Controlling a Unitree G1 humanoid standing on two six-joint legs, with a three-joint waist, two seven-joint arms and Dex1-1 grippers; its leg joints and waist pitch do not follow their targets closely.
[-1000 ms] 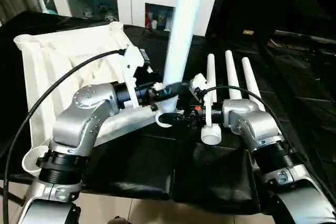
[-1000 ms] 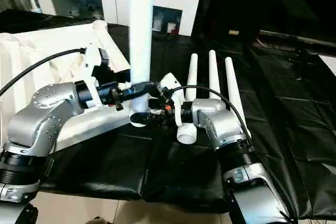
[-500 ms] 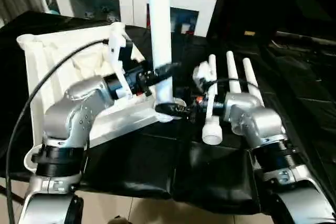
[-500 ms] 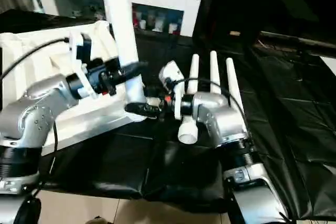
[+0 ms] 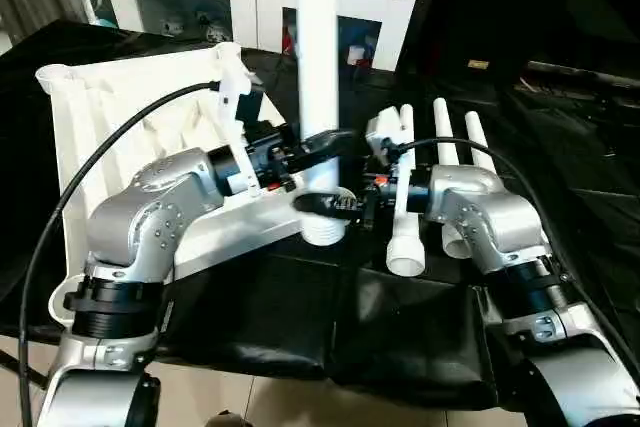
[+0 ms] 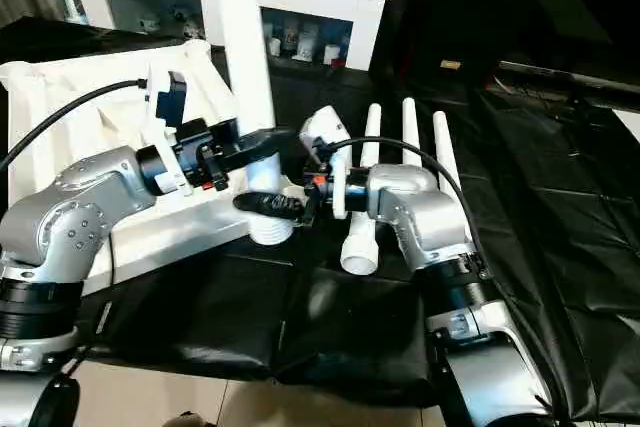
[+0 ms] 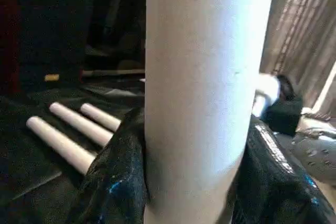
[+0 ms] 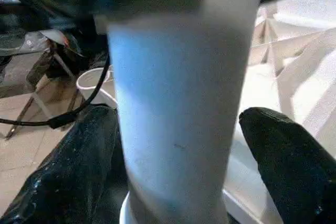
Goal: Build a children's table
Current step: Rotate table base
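The left gripper (image 5: 318, 143) is holding a table leg (image 5: 318, 57) upright in the air, fingers clamped on it. The right gripper (image 5: 325, 204) is flanking the base, fingers apart. Next, I judge: setting it into the tabletop corner socket.

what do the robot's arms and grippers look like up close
Both arms have rounded silver metallic shells with small screw heads, joined by black ribbed rings. The left arm carries a white bracket near its wrist, and a black cable loops over it; another black cable arcs over the right arm. The left gripper and right gripper each have two glossy black fingers, with small red marks near their bases.
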